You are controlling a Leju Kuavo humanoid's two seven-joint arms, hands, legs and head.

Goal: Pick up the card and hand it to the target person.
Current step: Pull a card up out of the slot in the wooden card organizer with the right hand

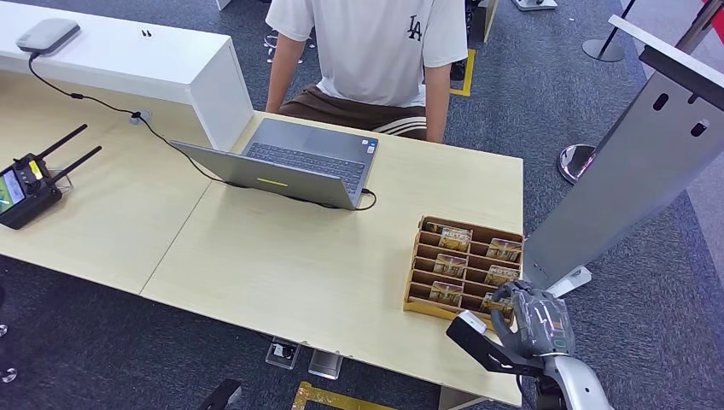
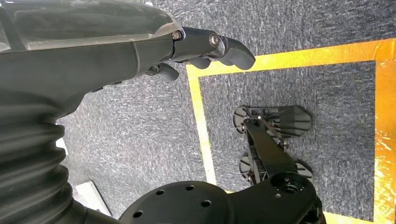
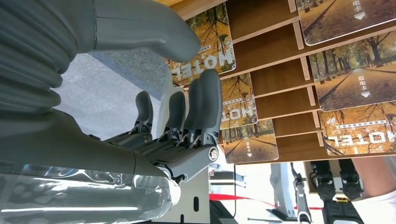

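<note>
Dark grey carpet surrounds a pale wooden surface [image 1: 282,273], and at its right end, close to the near edge, sits a wooden card rack [image 1: 462,266] with stepped rows. Hotel key cards [image 1: 451,265] printed with autumn trees stand in its slots, in 2 columns; in the right wrist view several read "HOTEL". The card nearest the right hand [image 3: 205,49] sits in the rack's near right corner, still in its slot. The right hand [image 1: 536,318] hangs over that corner, at the near right corner of the surface. In the right wrist view its dark fingers [image 3: 205,105] lie side by side, pointing toward the cards, with the thick thumb [image 3: 149,30] set apart from them; the card shows in the gap between thumb and fingers, and whether either touches it cannot be told. Nothing is held.

The left hand [image 2: 140,51] hangs over the carpet beside a yellow floor marking [image 2: 201,116], its fingers [image 2: 229,46] curled in with nothing in them.

Toward the far edge of the surface an open grey laptop [image 1: 294,162] faces a person [image 1: 367,60] in a white T-shirt seated behind it. A black cable [image 1: 119,109] runs from the laptop across the surface to a grey device [image 1: 47,36] on a white raised counter [image 1: 128,64] at the far left. A black remote controller [image 1: 30,184] with 2 antennas lies near the left edge. A grey slanted panel [image 1: 632,171] stands on the floor just right of the surface.
</note>
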